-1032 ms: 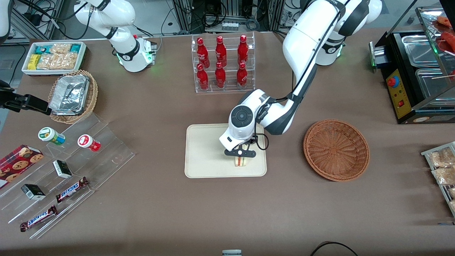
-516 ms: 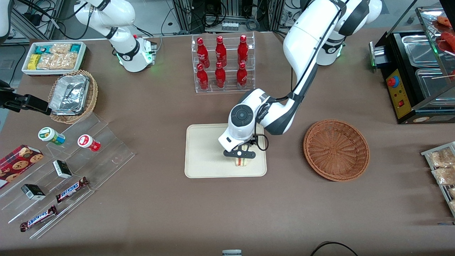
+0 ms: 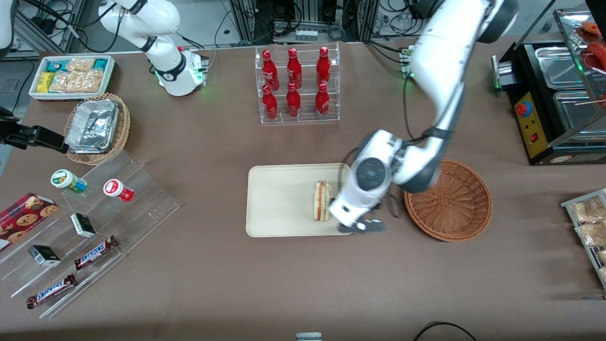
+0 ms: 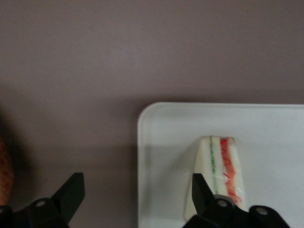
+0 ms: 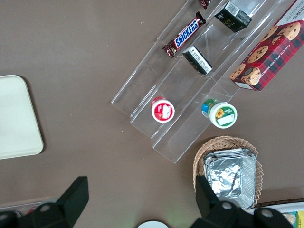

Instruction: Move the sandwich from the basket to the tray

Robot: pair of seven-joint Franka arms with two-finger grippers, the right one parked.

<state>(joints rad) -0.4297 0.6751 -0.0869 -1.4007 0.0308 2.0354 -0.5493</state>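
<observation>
So the placing part looks pretty much done: the sandwich [image 3: 322, 201] is sat on the tray [image 3: 277, 199], standing on edge near the tray end closest to the basket [image 3: 454, 203], and nothing is gripping it. The gripper [image 3: 360, 227] is found at the tray's edge, between tray and basket, a bit nearer the front camera than the sandwich. Its fingers [image 4: 71, 192] are spread wide with nothing between them; in the wrist view the sandwich [image 4: 219, 175] is seen on the tray [image 4: 166, 142] just beside one fingertip, not inside the gap.

What's left is judged to be only the retreat. The arm is already lifted and moving away, and needs to stay clear of the sandwich, since a wedge balanced on its edge could probably be tipped easily.

Counts, as far as can be seen:
- 1 sandwich, 1 tray, 1 reddish basket (nothing seen in it)
- 6 red bottles [image 3: 293, 78] in the clear rack
- 2 Snickers bars [image 3: 94, 252] on the acrylic steps
- 2 small lidded cups [image 3: 117, 190]
- 1 cookie box [image 3: 23, 218]
- 1 tan basket with foil trays [image 3: 94, 125]
</observation>
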